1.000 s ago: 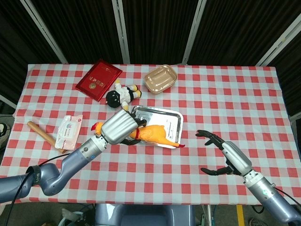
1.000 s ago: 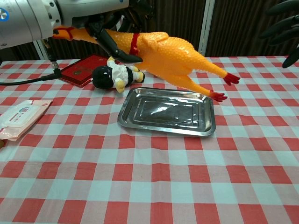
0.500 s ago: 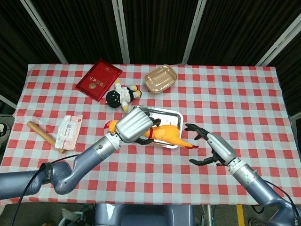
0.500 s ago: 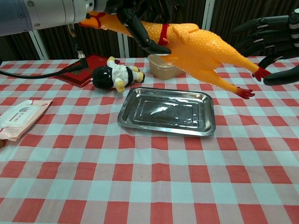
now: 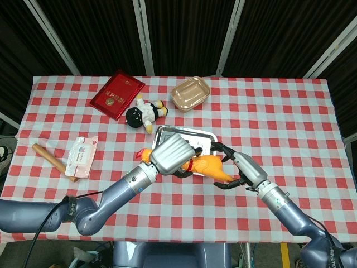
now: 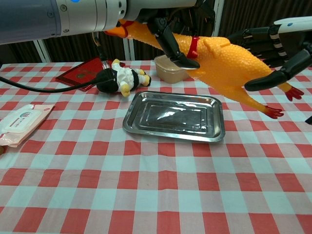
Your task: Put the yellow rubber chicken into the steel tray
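Note:
The yellow rubber chicken (image 5: 209,165) (image 6: 222,58) hangs in the air, head to the left, red feet to the right. My left hand (image 5: 172,154) (image 6: 170,27) grips it around the neck and chest. My right hand (image 5: 241,168) (image 6: 278,46) has its fingers spread around the chicken's leg end, fingers above and thumb below; I cannot tell whether they touch. The steel tray (image 5: 184,132) (image 6: 146,127) lies flat with nothing in it, under and a little behind the chicken's body.
A plush doll (image 5: 144,113) (image 6: 117,79) lies just left of the tray's far corner. A tan container (image 5: 190,94) (image 6: 165,68) and a red book (image 5: 117,95) (image 6: 80,75) sit further back. A wipes pack (image 5: 82,155) (image 6: 22,119) and a wooden stick (image 5: 50,159) lie at the left.
My left hand has carried the chicken to the right and slightly nearer. My right hand has moved in from the right, and its fingers now bracket the chicken's legs.

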Controlling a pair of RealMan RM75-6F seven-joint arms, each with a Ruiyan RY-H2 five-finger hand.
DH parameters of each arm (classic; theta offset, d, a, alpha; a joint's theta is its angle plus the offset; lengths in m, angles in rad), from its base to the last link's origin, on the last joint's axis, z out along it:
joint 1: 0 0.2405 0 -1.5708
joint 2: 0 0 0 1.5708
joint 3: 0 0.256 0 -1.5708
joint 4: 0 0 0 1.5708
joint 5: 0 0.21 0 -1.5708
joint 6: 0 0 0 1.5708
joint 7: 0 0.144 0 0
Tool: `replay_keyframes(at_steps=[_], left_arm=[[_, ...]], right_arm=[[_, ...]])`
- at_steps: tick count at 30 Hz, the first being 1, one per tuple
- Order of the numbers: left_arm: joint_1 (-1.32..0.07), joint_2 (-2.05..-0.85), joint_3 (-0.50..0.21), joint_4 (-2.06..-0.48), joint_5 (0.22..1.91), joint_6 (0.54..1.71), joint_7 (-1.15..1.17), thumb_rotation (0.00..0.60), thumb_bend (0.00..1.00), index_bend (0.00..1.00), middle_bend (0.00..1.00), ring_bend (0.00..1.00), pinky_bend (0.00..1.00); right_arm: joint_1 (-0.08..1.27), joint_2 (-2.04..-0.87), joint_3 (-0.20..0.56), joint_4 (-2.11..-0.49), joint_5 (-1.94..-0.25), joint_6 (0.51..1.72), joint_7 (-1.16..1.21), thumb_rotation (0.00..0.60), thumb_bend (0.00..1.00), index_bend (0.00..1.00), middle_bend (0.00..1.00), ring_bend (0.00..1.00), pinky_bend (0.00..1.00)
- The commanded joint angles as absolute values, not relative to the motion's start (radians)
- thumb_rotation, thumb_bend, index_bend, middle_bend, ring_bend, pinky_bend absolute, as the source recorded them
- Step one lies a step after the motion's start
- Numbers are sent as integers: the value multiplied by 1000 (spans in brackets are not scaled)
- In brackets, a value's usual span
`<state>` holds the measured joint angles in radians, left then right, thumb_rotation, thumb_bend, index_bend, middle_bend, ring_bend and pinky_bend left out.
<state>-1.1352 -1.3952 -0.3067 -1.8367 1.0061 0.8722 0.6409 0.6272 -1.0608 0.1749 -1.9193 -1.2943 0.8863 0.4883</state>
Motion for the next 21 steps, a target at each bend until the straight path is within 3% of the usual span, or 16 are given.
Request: replay_keyframes(at_steps=[1, 6, 10, 16, 21], left_arm=[[-1141, -1395, -301, -1836, 1003, 877, 638, 600, 572, 623, 662, 597, 756], [-1147, -1390, -289, -1841, 1006, 887, 627, 600, 572, 622, 662, 597, 756], [-1149, -1385, -278, -1846, 1012, 891, 625, 600, 570, 623, 662, 597, 756], [-1153, -1381, -263, -1853, 1018, 893, 614, 600, 564, 622, 660, 595, 756], [-1159, -1380, -254, -1855, 1020, 896, 608, 600, 561, 620, 659, 593, 756]], right_arm=[[633, -1074, 184, -1910, -1276, 883, 474, 600, 208, 157, 166, 184, 300], [635, -1092, 196, -1897, -1244, 888, 455, 600, 208, 352, 246, 274, 343], [637, -1100, 201, -1888, -1224, 885, 443, 600, 208, 427, 302, 332, 381], [635, -1124, 220, -1870, -1166, 897, 424, 600, 210, 623, 430, 480, 523], [639, -1137, 228, -1865, -1133, 892, 401, 600, 363, 719, 503, 561, 607]])
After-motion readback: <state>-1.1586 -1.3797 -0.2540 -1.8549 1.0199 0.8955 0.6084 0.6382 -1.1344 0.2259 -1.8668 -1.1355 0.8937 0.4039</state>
